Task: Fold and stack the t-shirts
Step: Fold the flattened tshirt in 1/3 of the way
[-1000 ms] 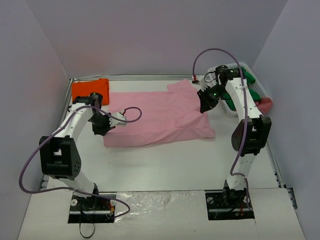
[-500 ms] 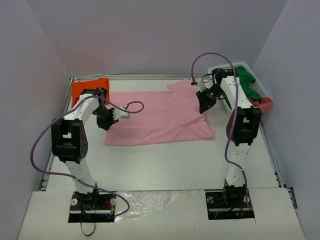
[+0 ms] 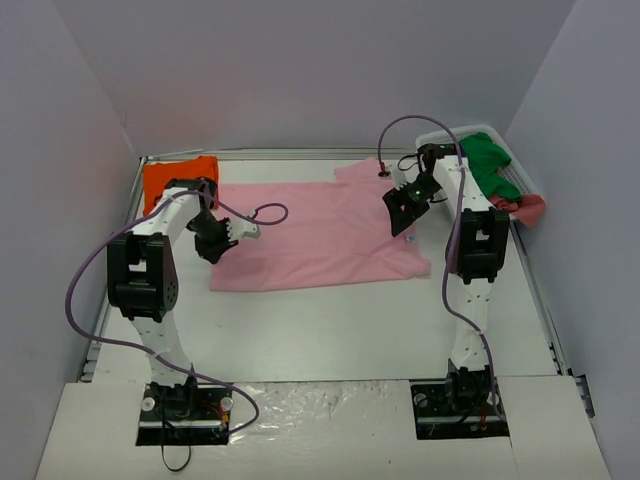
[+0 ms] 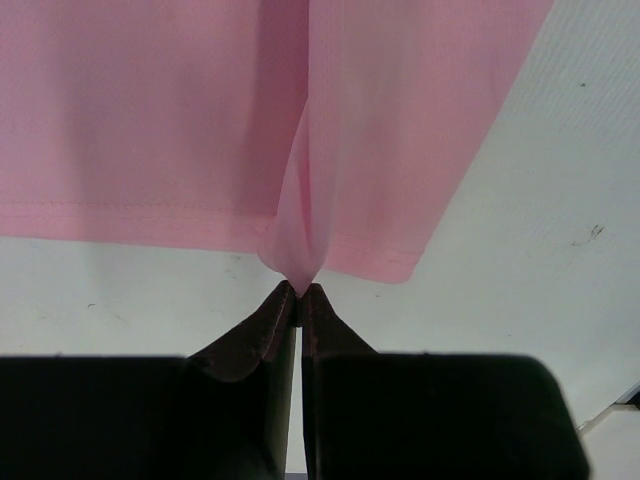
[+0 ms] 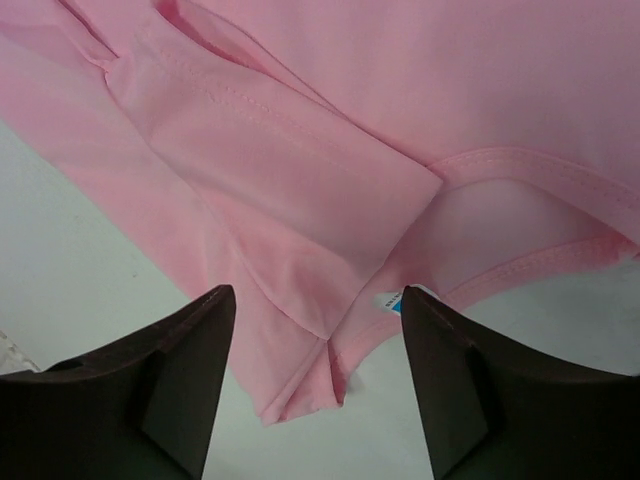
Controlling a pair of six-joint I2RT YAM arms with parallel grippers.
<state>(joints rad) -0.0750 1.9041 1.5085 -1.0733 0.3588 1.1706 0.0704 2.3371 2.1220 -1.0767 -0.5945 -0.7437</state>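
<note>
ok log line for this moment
left gripper: shut on light pink cloth t-shirt hem | right gripper: open above it | bright orange t-shirt: far-left corner

A: Walls?
B: Plain pale lavender-grey back wall [image 3: 300, 70], with matching side walls on the left [image 3: 50, 200] and right [image 3: 590, 150].
A: Work surface?
B: Flat matte white tabletop [image 3: 330, 320]. A thin metal rail [image 3: 280, 153] runs along its far edge, and a crinkled clear plastic sheet [image 3: 320, 405] lies at the near edge. The left wrist view shows a small dark scuff [image 4: 592, 234].
A: Light?
B: Soft and even. Shadows are faint.
</note>
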